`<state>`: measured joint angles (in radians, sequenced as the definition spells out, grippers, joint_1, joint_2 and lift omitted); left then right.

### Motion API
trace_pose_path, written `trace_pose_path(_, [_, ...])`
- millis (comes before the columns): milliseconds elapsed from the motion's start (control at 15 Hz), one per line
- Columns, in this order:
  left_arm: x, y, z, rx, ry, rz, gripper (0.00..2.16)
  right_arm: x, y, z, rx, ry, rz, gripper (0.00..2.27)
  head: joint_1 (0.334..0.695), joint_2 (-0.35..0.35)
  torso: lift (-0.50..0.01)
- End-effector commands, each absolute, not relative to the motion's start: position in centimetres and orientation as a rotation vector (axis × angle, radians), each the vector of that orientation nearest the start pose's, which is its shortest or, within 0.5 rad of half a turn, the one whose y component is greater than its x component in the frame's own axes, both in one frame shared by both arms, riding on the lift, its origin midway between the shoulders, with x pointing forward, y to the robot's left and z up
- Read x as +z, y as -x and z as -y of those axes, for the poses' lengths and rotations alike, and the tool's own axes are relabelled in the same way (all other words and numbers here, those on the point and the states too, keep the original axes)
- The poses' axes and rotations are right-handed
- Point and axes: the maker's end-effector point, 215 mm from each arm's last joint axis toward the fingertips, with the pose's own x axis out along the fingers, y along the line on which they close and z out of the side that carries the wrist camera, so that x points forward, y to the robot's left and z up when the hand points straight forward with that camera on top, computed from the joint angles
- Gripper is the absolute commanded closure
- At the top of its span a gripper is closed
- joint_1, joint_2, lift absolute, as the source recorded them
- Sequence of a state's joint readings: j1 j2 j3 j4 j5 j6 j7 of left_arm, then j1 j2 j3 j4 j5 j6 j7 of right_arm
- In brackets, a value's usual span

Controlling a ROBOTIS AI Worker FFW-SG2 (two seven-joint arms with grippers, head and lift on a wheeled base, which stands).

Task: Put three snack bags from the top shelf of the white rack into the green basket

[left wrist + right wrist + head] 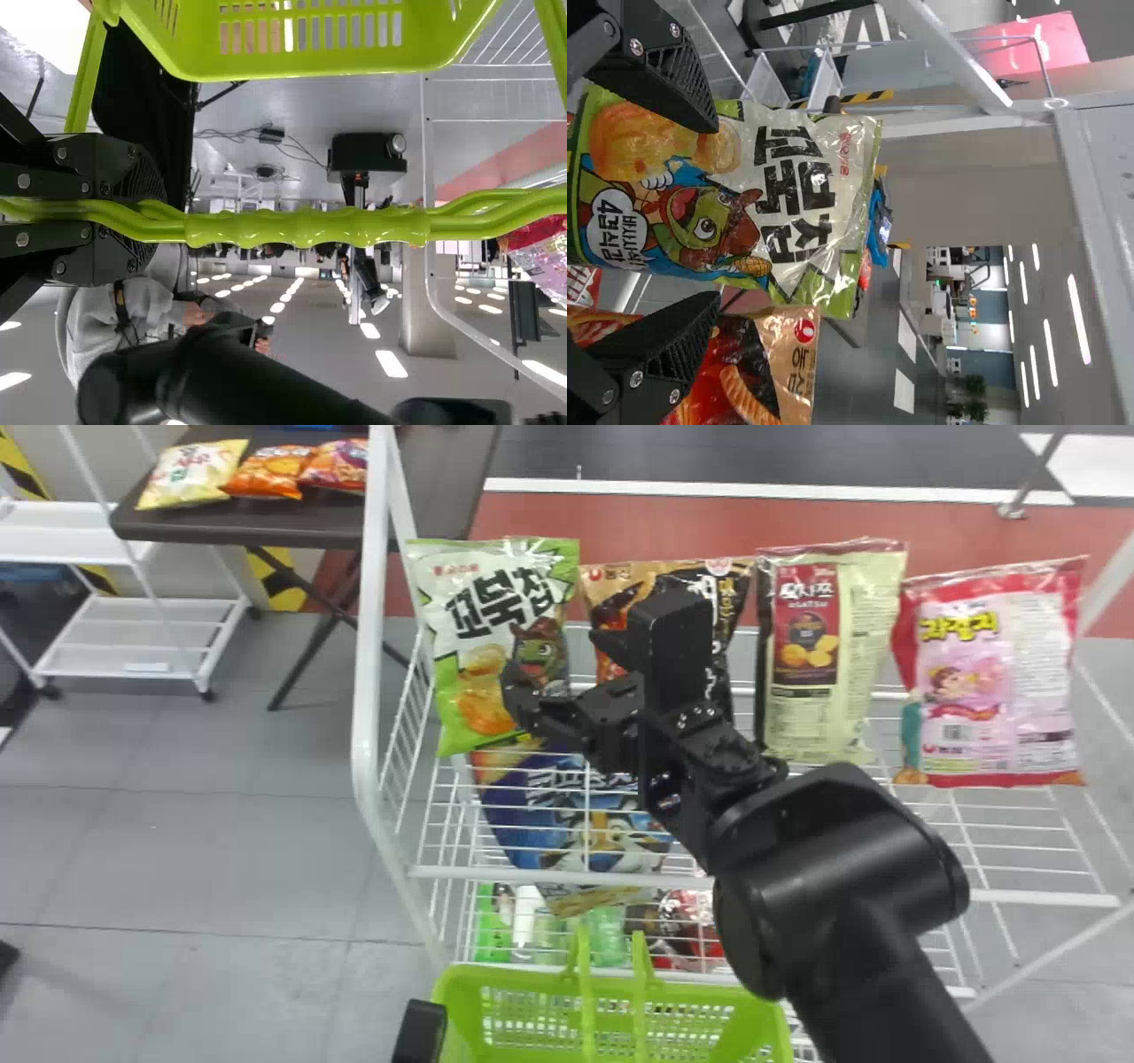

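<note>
Over at the white rack (364, 691), the right arm (842, 868) slants up and inward, its right gripper (560, 662) spread wide—fingertips before the green-and-white snack bag (492, 593), upright at the top shelf's left end. Left gripper (419, 1032): low, fingers pinching the green basket's (454, 992) handles (306, 227).

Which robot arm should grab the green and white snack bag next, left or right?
The right, I think. Its tool is open, close to the green and white bag. The left tool is busy holding the basket handle.
</note>
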<state>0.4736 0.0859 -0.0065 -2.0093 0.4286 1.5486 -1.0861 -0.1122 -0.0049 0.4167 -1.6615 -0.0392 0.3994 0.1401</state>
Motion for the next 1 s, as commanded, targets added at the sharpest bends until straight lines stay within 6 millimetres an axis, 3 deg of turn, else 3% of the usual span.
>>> trace_pose_path(0, [-44.6, -14.6, -0.9, -1.118, 1.122, -1.290, 2.15, -36.2, -58.8, -4.1, 0.565, 0.061, -0.218, 0.17, 0.695, 0.066, 0.000])
trace_pose_path(133, [-44.6, -14.9, -1.5, -1.108, 1.134, -1.284, 2.15, -36.8, -60.3, -4.6, 0.608, 0.059, -0.229, 0.19, 0.695, 0.074, 0.000])
trace_pose_path(267, [-44.5, -15.3, -1.7, -1.111, 1.137, -1.279, 2.15, -36.4, -60.5, -5.0, 0.636, 0.062, -0.212, 0.22, 0.695, 0.089, 0.000])
trace_pose_path(333, [-44.5, -15.4, -1.8, -1.115, 1.139, -1.279, 2.15, -36.4, -60.4, -5.2, 0.647, 0.066, -0.212, 0.36, 0.695, 0.094, 0.000])
trace_pose_path(467, [-44.5, -15.4, -2.0, -1.115, 1.140, -1.281, 2.15, -37.2, -59.5, -6.4, 0.679, 0.088, -0.232, 1.63, 0.695, 0.102, 0.000])
trace_pose_path(533, [-44.5, -15.4, -2.0, -1.116, 1.141, -1.280, 2.15, -37.2, -59.0, -7.0, 0.705, 0.096, -0.233, 1.90, 0.695, 0.108, 0.000])
trace_pose_path(733, [-44.5, -15.4, -1.9, -1.117, 1.137, -1.282, 2.15, -37.5, -57.8, -7.8, 0.749, 0.122, -0.255, 2.02, 0.695, 0.140, 0.000])
trace_pose_path(800, [-44.5, -15.4, -1.9, -1.118, 1.139, -1.281, 2.15, -38.0, -57.1, -7.9, 0.761, 0.129, -0.270, 2.24, 0.695, 0.145, 0.000])
trace_pose_path(933, [-44.4, -15.4, -1.8, -1.120, 1.138, -1.280, 2.15, -38.3, -55.5, -8.1, 0.760, 0.122, -0.282, 2.24, 0.695, 0.153, 0.000])
